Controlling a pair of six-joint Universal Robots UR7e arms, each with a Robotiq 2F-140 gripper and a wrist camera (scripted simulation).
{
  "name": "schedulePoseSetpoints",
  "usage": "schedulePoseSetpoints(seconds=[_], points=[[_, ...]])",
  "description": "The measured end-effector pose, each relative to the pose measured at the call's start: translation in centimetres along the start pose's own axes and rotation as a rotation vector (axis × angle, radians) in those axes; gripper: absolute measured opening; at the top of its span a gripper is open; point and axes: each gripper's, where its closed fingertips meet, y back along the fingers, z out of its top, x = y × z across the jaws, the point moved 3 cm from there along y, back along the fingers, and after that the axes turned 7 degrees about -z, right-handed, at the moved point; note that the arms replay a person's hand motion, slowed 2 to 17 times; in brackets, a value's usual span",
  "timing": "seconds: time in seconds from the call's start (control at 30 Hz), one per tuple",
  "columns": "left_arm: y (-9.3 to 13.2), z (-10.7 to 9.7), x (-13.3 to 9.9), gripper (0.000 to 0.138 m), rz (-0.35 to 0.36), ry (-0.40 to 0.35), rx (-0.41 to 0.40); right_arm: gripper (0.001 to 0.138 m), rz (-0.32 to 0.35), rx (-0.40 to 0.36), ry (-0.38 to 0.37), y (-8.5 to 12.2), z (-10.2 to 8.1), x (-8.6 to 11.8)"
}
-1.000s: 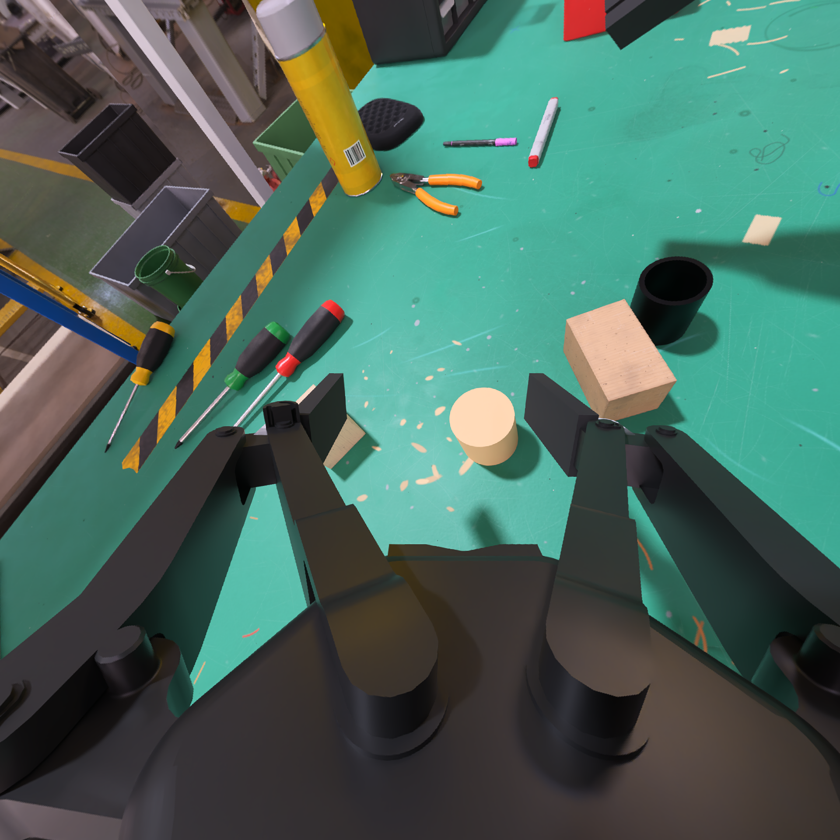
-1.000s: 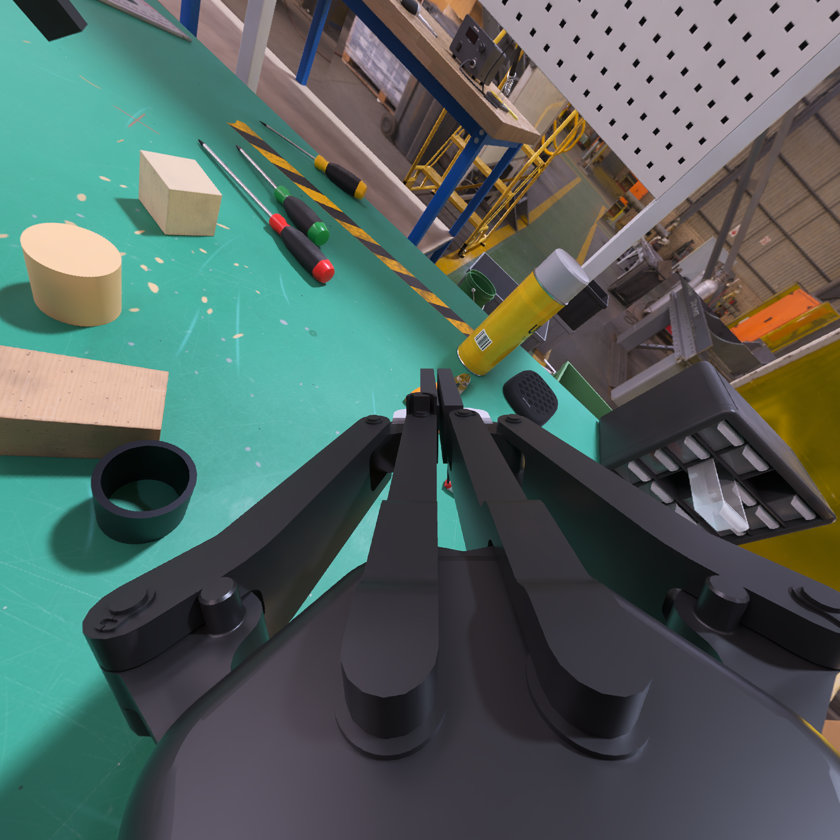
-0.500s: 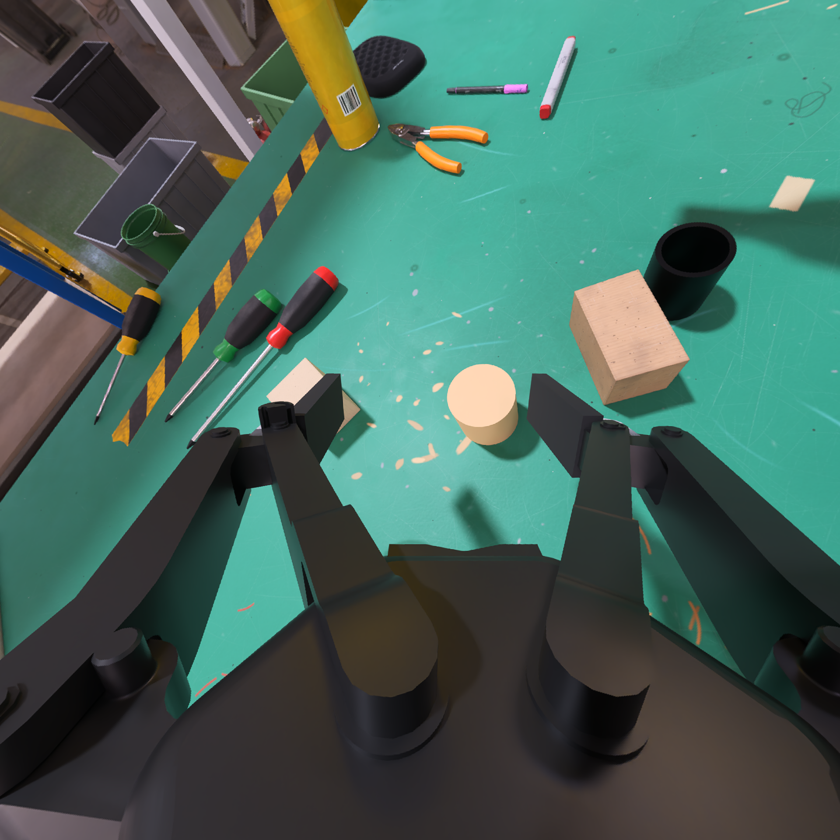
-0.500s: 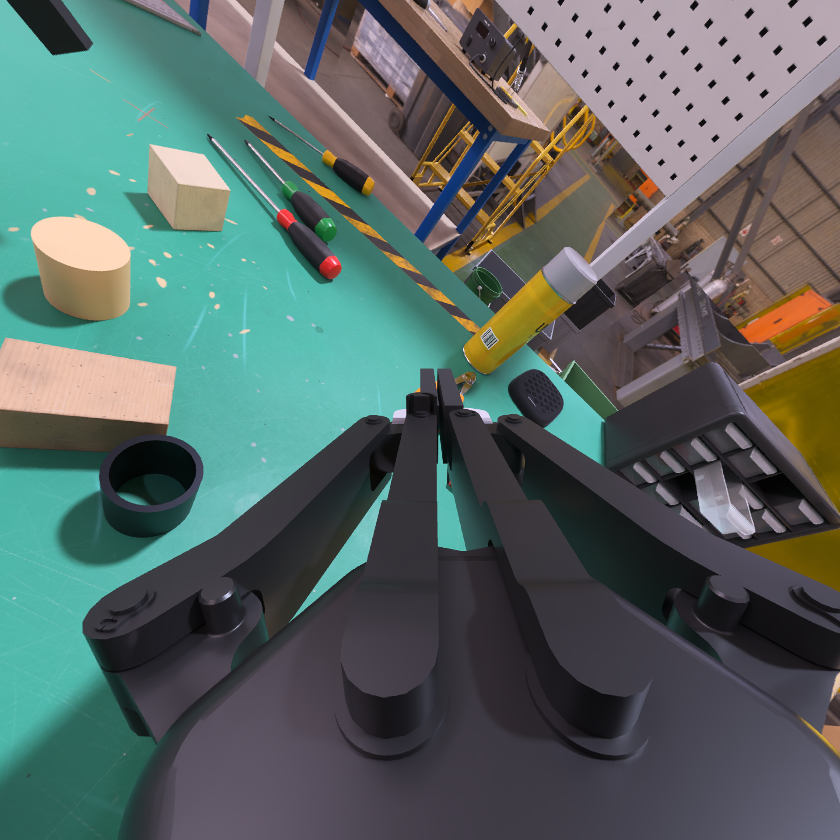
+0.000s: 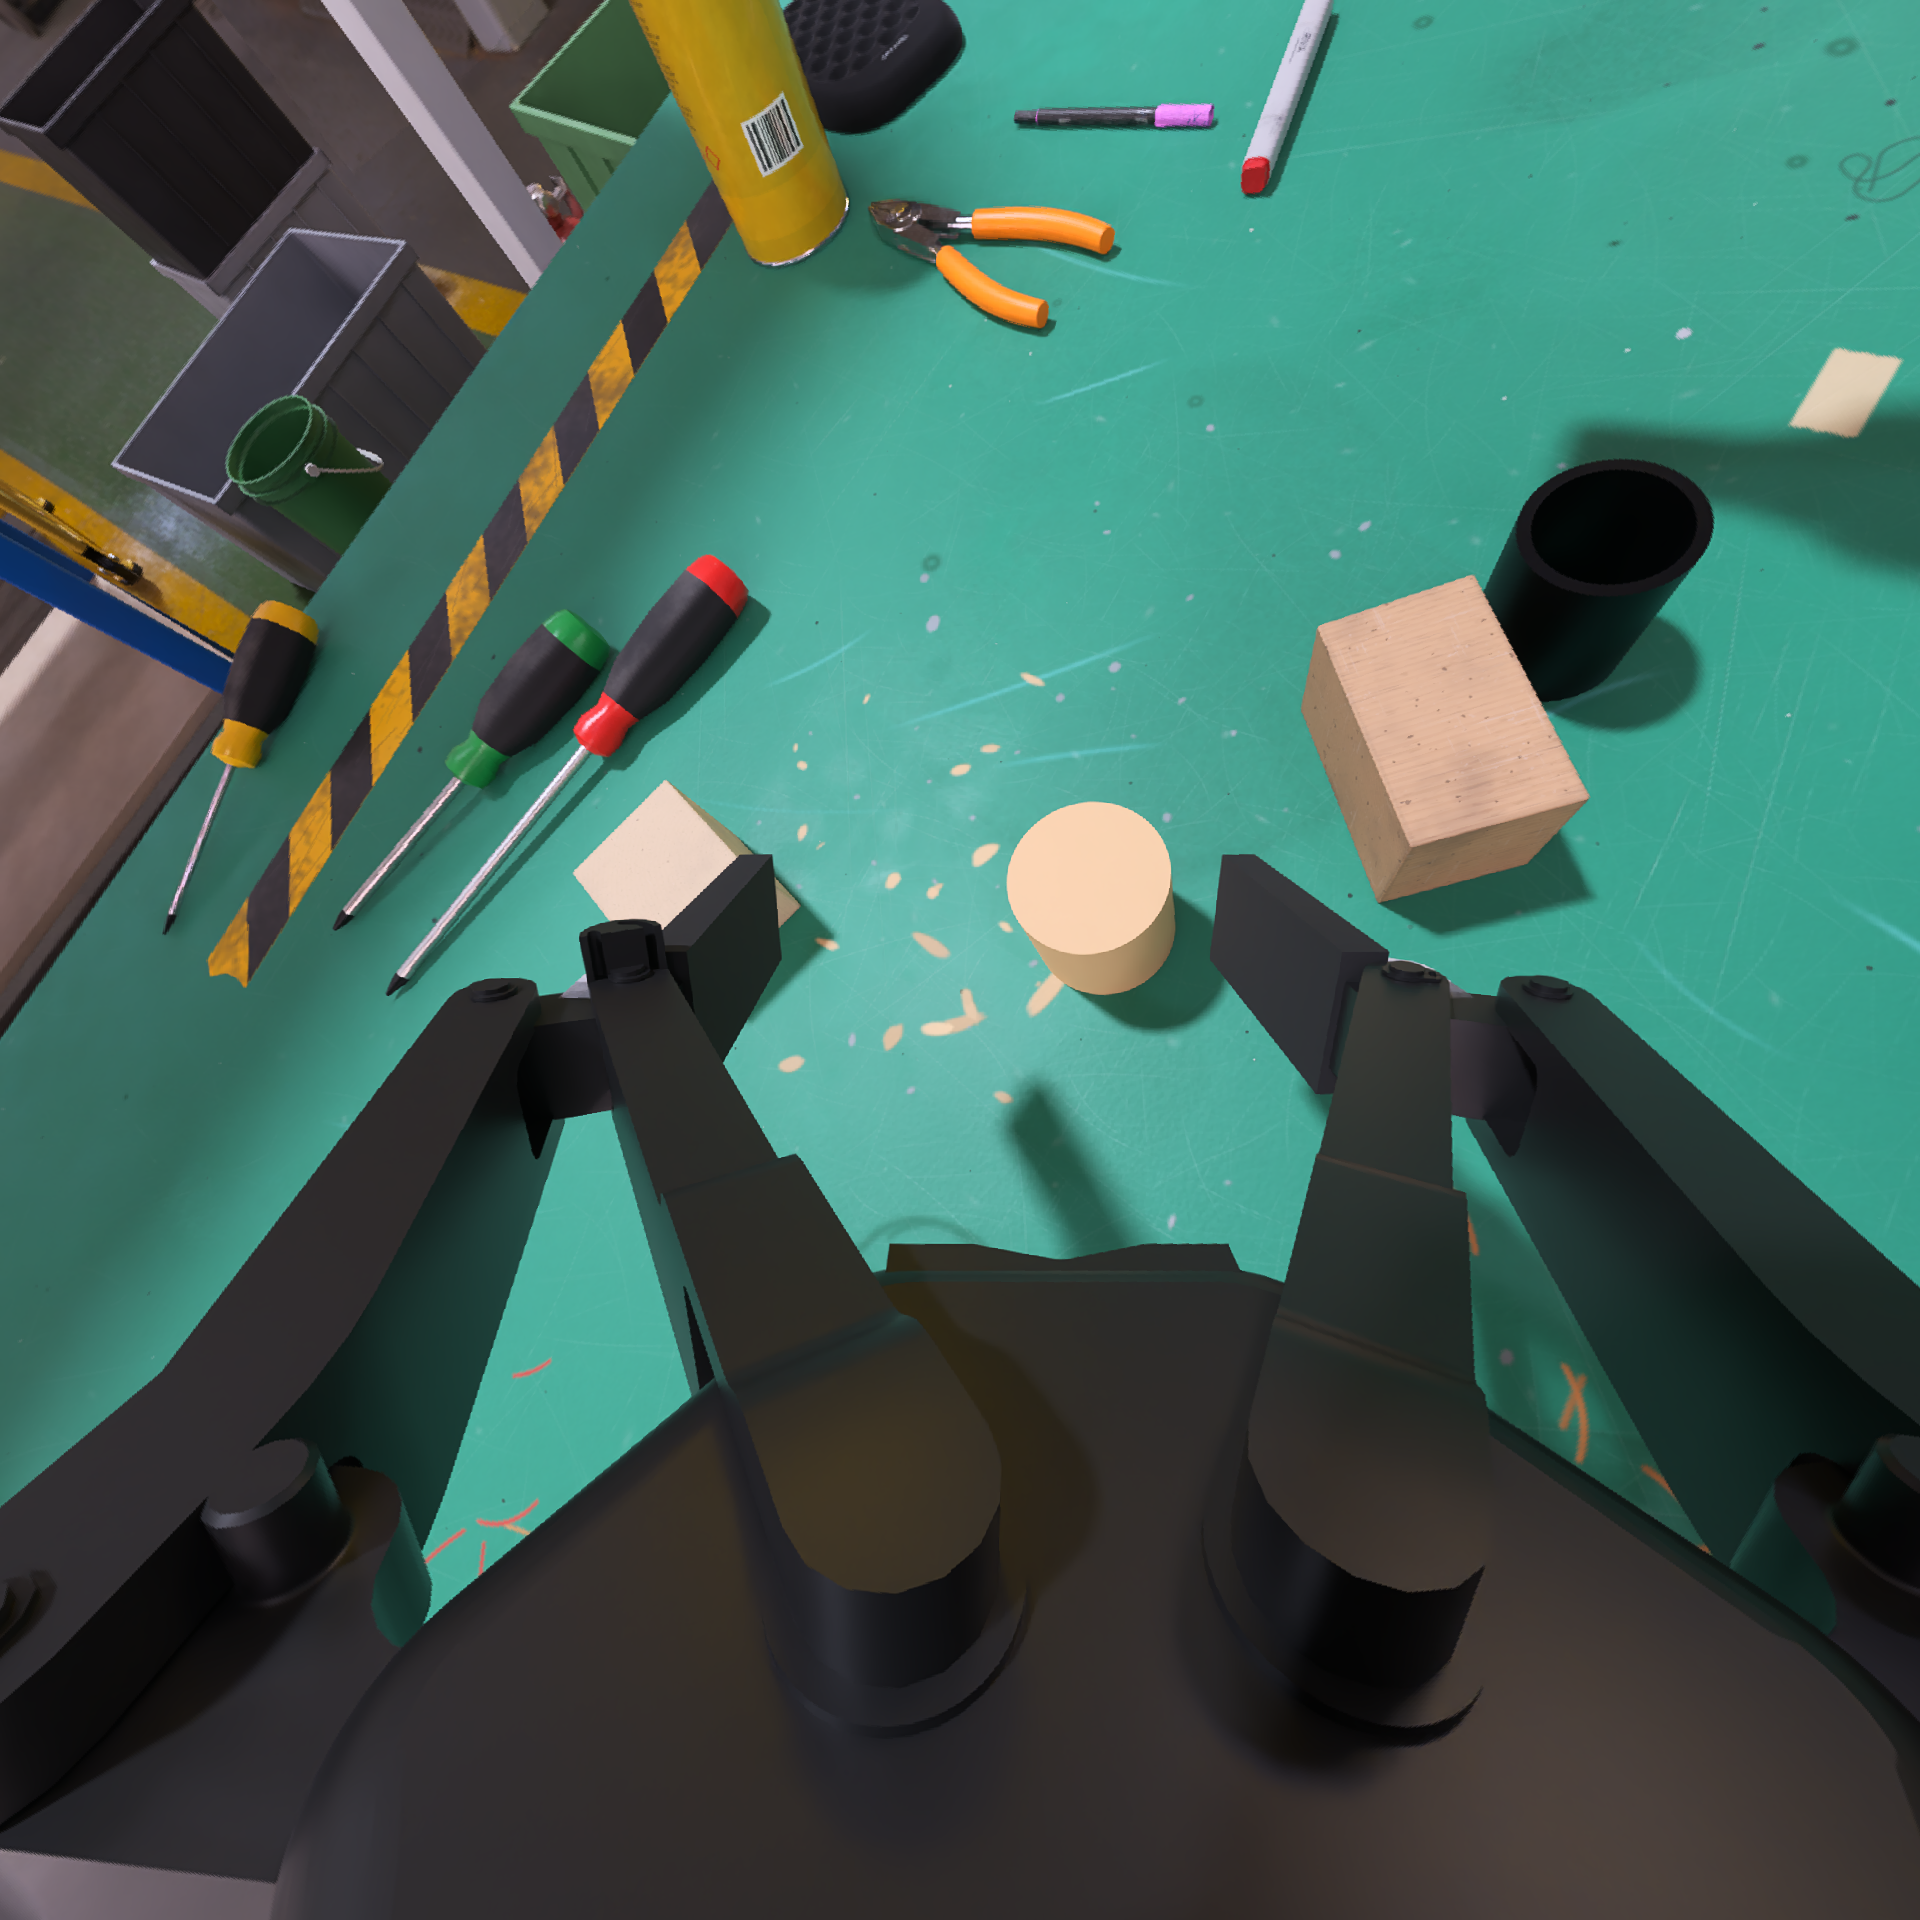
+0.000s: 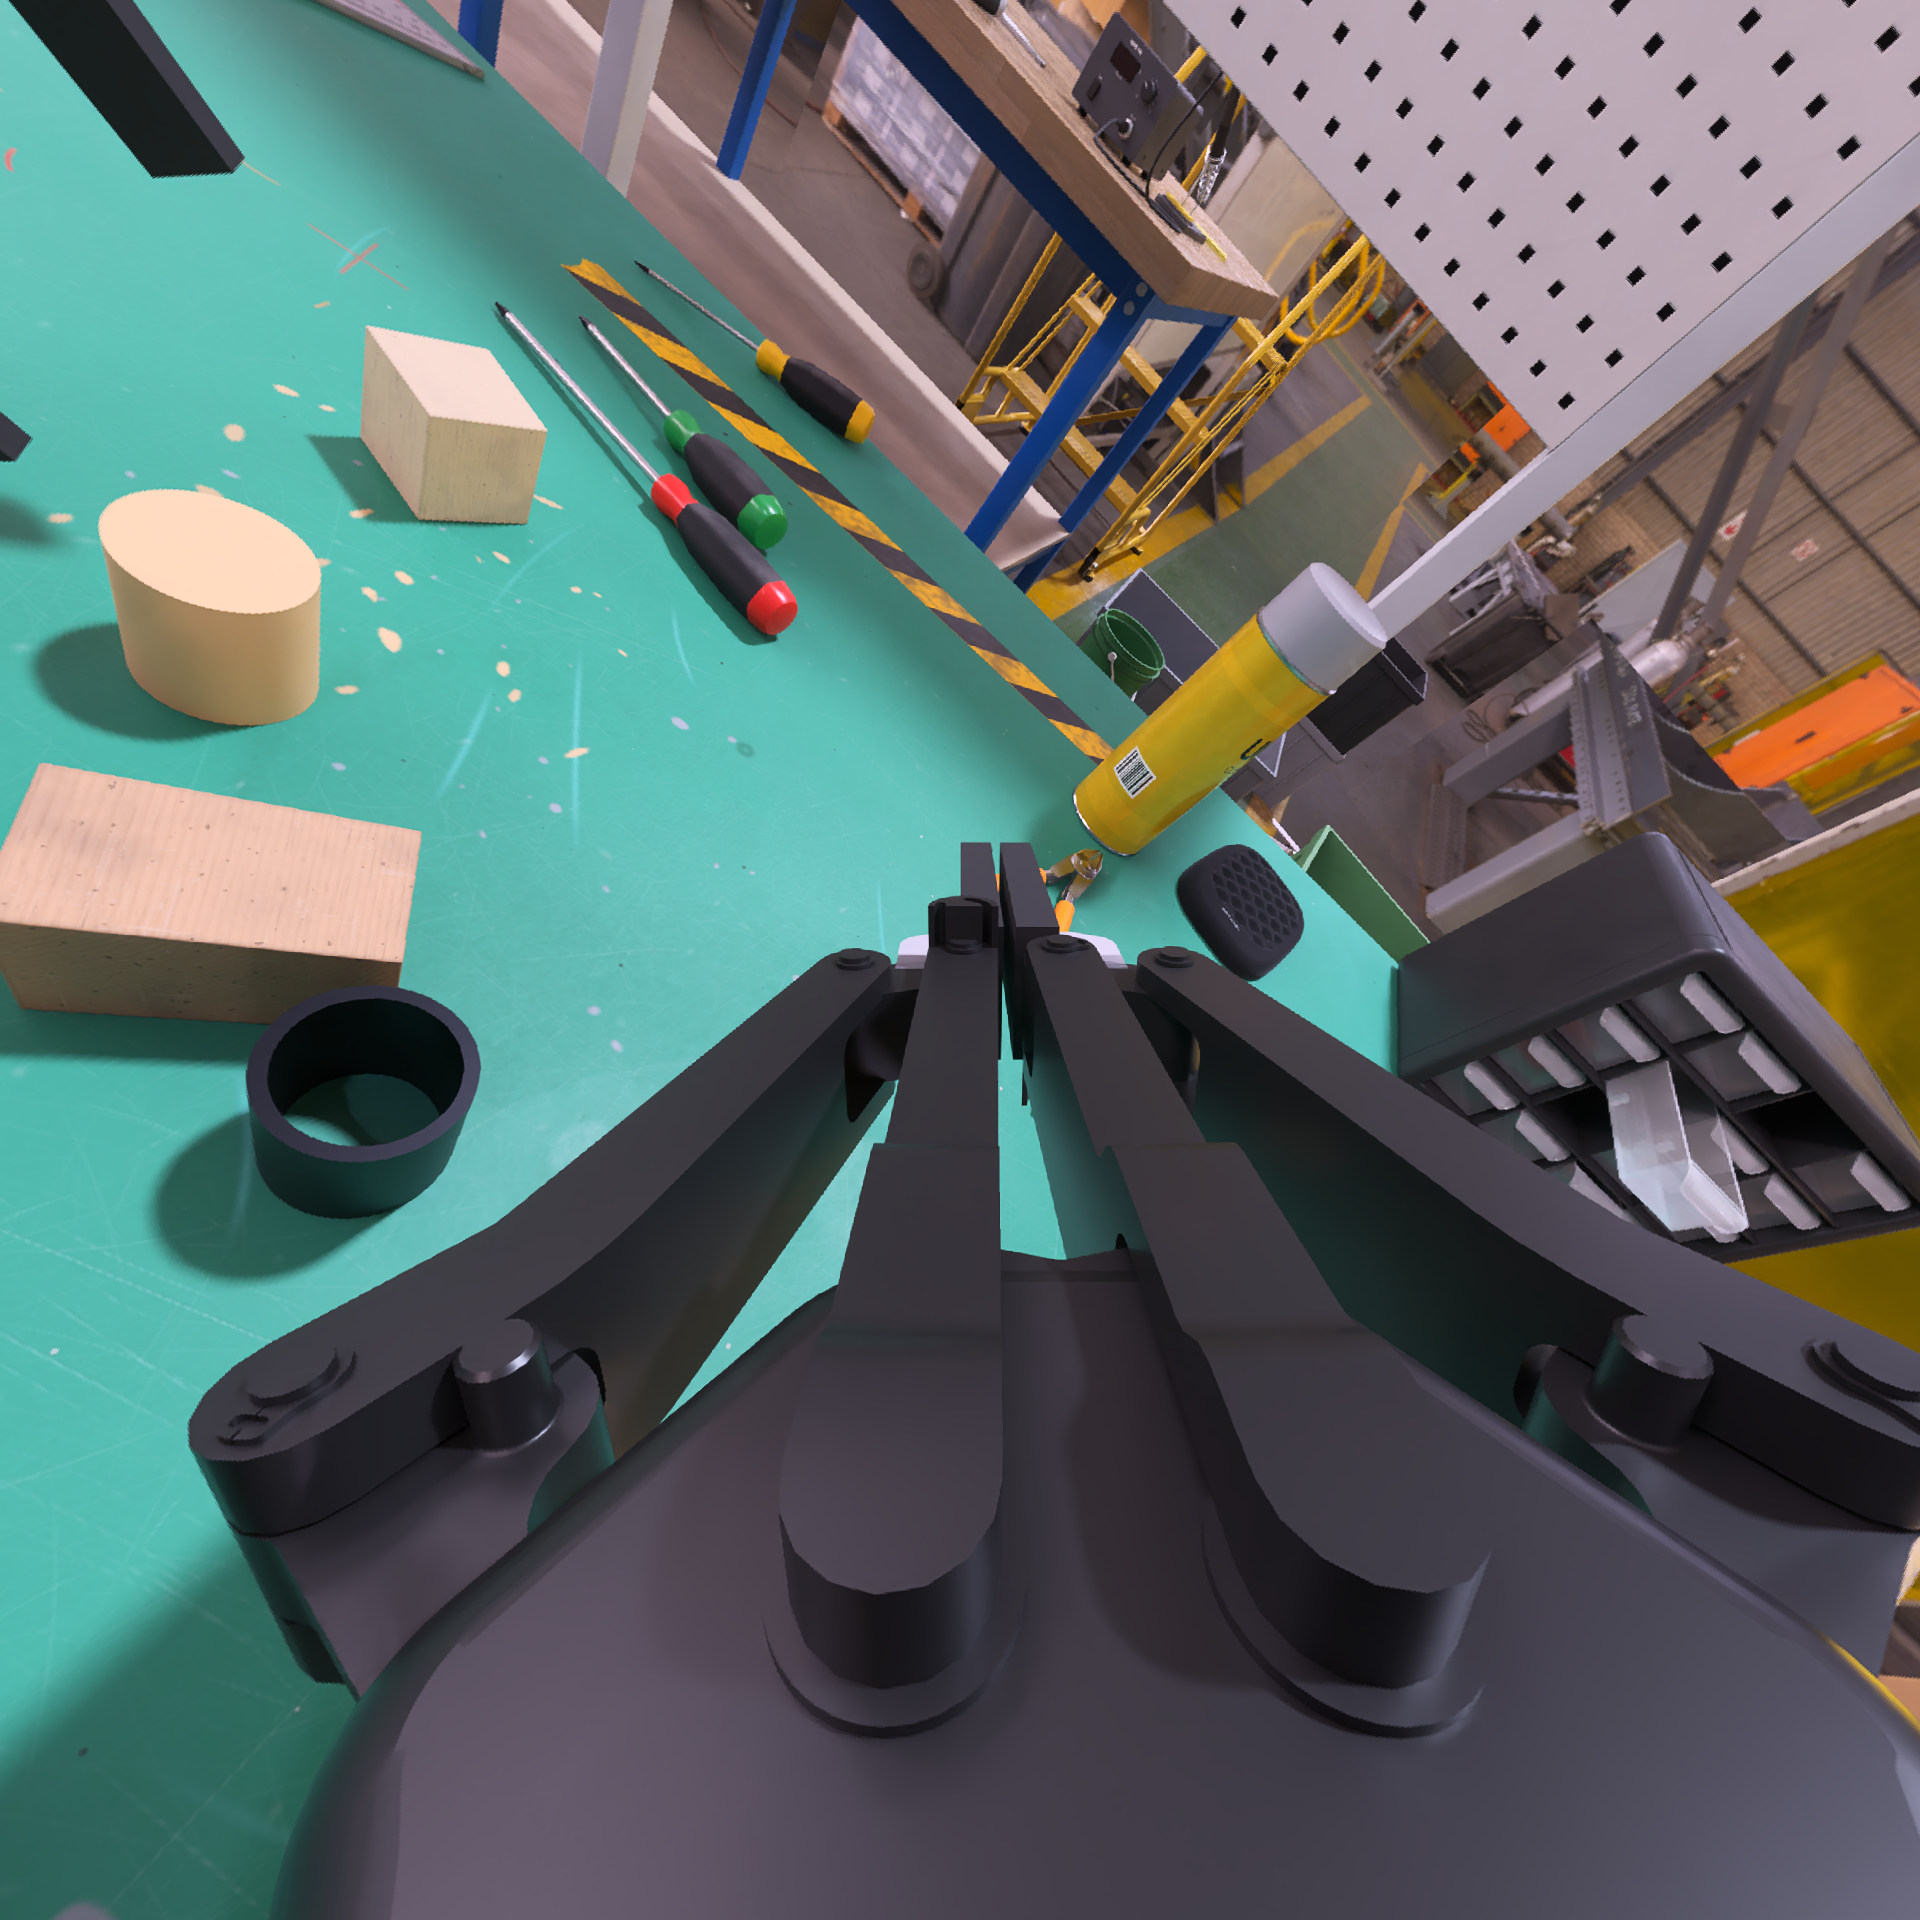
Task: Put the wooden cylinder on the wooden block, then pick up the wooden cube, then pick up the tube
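Observation:
The pale wooden cylinder (image 5: 1091,894) stands upright on the green table, just ahead of my open left gripper (image 5: 997,935) and between its fingertip lines, untouched. The wooden block (image 5: 1439,738) lies to its right, with the black tube (image 5: 1600,571) standing behind it. The small wooden cube (image 5: 665,862) sits partly hidden behind the left finger. In the right wrist view the cylinder (image 6: 213,608), the block (image 6: 208,894), the tube (image 6: 364,1101) and the cube (image 6: 452,426) all lie to the left of my right gripper (image 6: 1001,873), which is shut and empty above the table.
Three screwdrivers (image 5: 644,665) lie by the striped table edge (image 5: 457,613) on the left. A yellow spray can (image 5: 758,125), orange pliers (image 5: 987,244) and two markers (image 5: 1283,94) lie farther off. A black drawer box (image 6: 1662,1049) stands at the right.
The left gripper has moved lower toward the cylinder, still open. The right gripper has shifted slightly; the objects slid a little right and up in its view.

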Motion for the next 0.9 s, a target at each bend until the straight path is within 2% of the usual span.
schedulePoseSetpoints(seconds=[0.9], points=[[-1.5,0.5,-0.7,0.113,-0.034,0.047,-0.002,0.003,0.018,0.002,0.007,-0.1,-0.1,0.2]])
